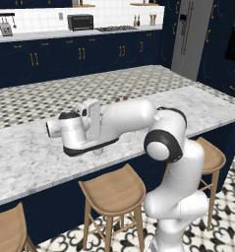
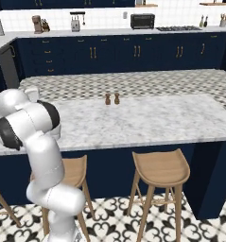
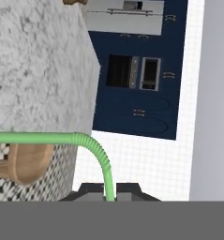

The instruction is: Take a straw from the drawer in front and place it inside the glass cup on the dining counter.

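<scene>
**Straw in the jaws, arm out over the dining counter**

Hand cam: I've got the straw (image 3: 87, 143) pinched between the fingertips (image 3: 91, 191) at the bottom of frame. Jaws are closed right down on it. It's light green w/ a ribbed bend: it rises from the gripper (image 3: 108, 194), curves over, then runs straight off to the frame's left edge. The view is rolled hard, so room directions don't match. Behind the straw I see the marble of the dining counter (image 3: 33, 65), a wooden stool seat (image 3: 26, 161) beside it, and further off a navy wall unit w/ built-in ovens (image 3: 132, 72).

Left base cam: the arm reaches fwd and to the left over the dining counter (image 1: 20, 157), forearm roughly level, hand end (image 1: 65, 130) hanging just above the slab. Can't make out the fingers or the straw from here; too small or hidden by the wrist. Stools (image 1: 113, 189) stand along the near edge.

Right base cam: two small brown shakers (image 2: 112, 99) stand side by side, mid-slab toward its far edge. Rear worktop carries a toaster oven (image 2: 143, 21).

I can't pick out the glass cup or the drawer.
</scene>
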